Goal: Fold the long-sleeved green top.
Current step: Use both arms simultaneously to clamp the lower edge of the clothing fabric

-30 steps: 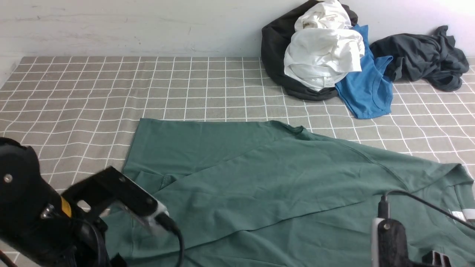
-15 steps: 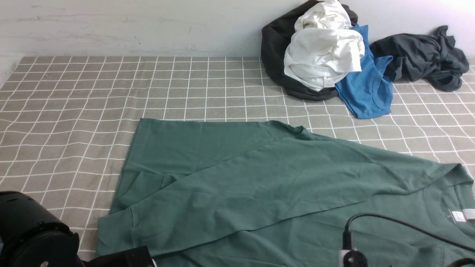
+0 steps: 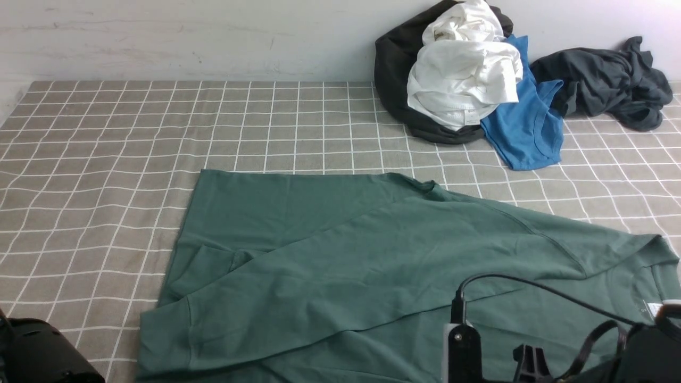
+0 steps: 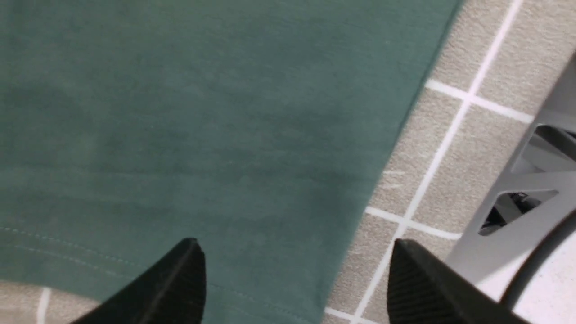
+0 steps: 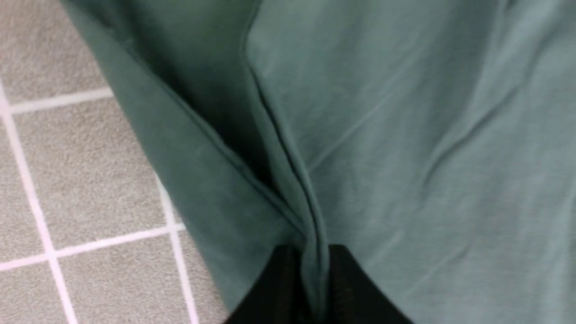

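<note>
Front view: the green top (image 3: 372, 266) is spread flat on the checked cloth (image 3: 106, 159), centre to four o'clock. It is judged light, soft and limp, best pinched at a doubled edge. Since a second ago the left arm (image 3: 37, 354) has been drawn back to seven o'clock.

Left wrist view: the left gripper (image 4: 297, 256) is held wide, empty, over the hem.

Right wrist view: the right gripper (image 5: 308, 270) is clamped on a fold of the green top.

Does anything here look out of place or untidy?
Yes. Crumpled clothes are heaped at the far right by the wall. On the green top, one sleeve lies slantwise across the body, not square.
</note>
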